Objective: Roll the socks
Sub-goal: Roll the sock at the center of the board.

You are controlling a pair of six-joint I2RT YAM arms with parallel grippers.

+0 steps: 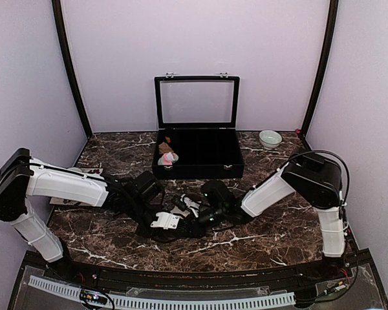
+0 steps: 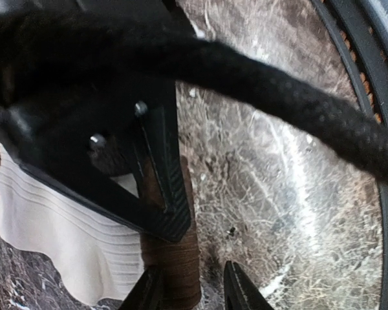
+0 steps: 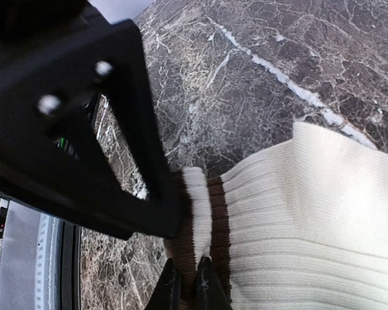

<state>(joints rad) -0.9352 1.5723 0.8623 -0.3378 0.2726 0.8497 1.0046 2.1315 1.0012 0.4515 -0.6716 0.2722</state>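
the cream ribbed fabric sock with dark brown bands (image 3: 297, 219) is pinched at its cuff between the shut jaws of the right gripper (image 3: 186, 284). one brown band is framed, ungripped, by the part-open jaws of the left gripper (image 2: 193, 292). if the cuff is tugged, the thin pinch may be lost.

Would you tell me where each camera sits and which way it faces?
Top external: above and behind the left arm and right arm, both in full view, facing table, case and back wall.
Left wrist: on the left arm, looking down at the sock; tips of the left gripper at the bottom edge.
Right wrist: on the right arm, looking down at the sock; right gripper pinches its banded cuff.
Both wrist views share the sock and the marble table.
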